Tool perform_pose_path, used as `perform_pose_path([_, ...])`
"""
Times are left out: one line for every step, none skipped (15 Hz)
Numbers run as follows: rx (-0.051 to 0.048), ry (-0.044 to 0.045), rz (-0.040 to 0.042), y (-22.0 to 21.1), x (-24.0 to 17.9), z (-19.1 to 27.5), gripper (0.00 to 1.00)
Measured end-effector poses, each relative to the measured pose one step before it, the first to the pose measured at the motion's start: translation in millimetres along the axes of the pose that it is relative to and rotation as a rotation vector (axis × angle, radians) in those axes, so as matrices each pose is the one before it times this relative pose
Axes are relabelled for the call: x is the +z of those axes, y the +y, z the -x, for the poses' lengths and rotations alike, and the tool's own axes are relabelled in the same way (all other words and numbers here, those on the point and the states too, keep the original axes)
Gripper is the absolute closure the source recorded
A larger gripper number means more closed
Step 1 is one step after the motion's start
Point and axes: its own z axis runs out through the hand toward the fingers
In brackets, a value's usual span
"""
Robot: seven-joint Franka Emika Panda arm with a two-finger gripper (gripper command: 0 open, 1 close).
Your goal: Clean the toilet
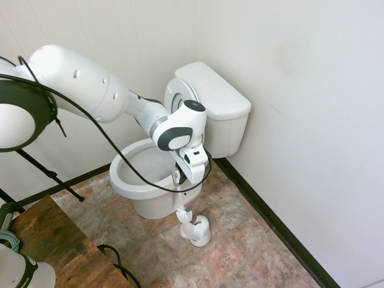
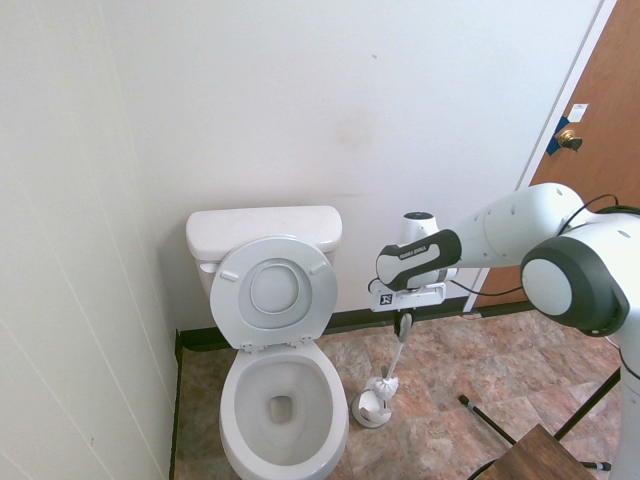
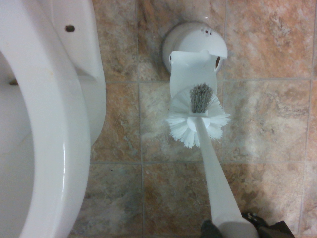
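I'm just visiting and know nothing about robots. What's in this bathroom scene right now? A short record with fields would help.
Room: bathroom with stone-pattern tile floor
Toilet: white, seat and lid raised against the tank
Gripper: shut on the handle of a white toilet brush
Brush head: just above the white brush holder, not yet seated in it
Brush holder: on the floor beside the bowl
Door: brown, behind the arm

You see the toilet (image 2: 280, 400) against the wall, its lid raised against the tank and the bowl open. At its 3 o'clock, the end effector (image 2: 403, 318) grips the top of a white toilet brush (image 2: 392, 365). The brush hangs tilted, bristle head low, just above the small white brush holder (image 2: 371, 408) on the tiled floor (image 2: 450, 360) beside the bowl.
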Motion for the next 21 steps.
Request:
perform_pose_path([0.00250,-0.00822,0.00041,-4.03,8.56,-5.51,1.00])
perform_pose_path([0.00319,-0.00556,0.00061,-3.97,7.69,-5.46,1.00])
perform_pose_path([0.00483,-0.00226,0.00142,-3.88,6.85,-5.37,1.00])
perform_pose_path([0.00734,-0.00388,0.00175,-3.58,7.72,-5.64,1.00])
perform_pose_path([0.00641,-0.00298,0.00214,-3.14,7.78,-6.20,1.00])
perform_pose_path([0.00712,-0.00444,0.00129,-2.41,8.06,-6.47,1.00])
perform_pose_path([0.00670,-0.00554,0.00360,-2.19,7.65,-6.25,1.00])
perform_pose_path([0.00625,-0.00596,0.00644,-2.14,7.64,-5.69,1.00])
perform_pose_path([0.00505,-0.00531,0.00623,-2.37,8.15,-5.14,1.00])
perform_pose_path([0.00600,-0.00600,0.00484,-2.05,7.36,-4.56,1.00])
perform_pose_path([0.00593,-0.00709,0.00384,-2.75,6.93,-4.45,1.00])
perform_pose_path([0.00522,-0.00592,0.00345,-3.54,8.06,-5.15,1.00])
perform_pose_path([0.00558,-0.00642,0.00362,-3.12,8.55,-5.04,1.00])
perform_pose_path([0.00660,-0.00845,0.00452,-2.86,9.78,-5.16,1.00])
perform_pose_path([0.00448,-0.00502,0.00391,-3.02,9.16,-5.34,1.00])
perform_pose_path([0.00408,-0.00321,0.00317,-3.75,9.00,-5.88,1.00])
perform_pose_path([0.00488,-0.00626,0.00376,-4.00,9.77,-5.03,1.00])
perform_pose_path([0.00393,-0.01021,0.00516,-4.78,9.57,-4.54,1.00])
perform_pose_path([0.00140,-0.01196,0.00789,-5.17,9.78,-4.30,1.00])
perform_pose_path([0.00163,-0.01026,0.00500,-5.24,7.33,-3.92,1.00])
perform_pose_path([0.00269,-0.00967,0.00412,-4.71,4.91,-3.74,1.00])
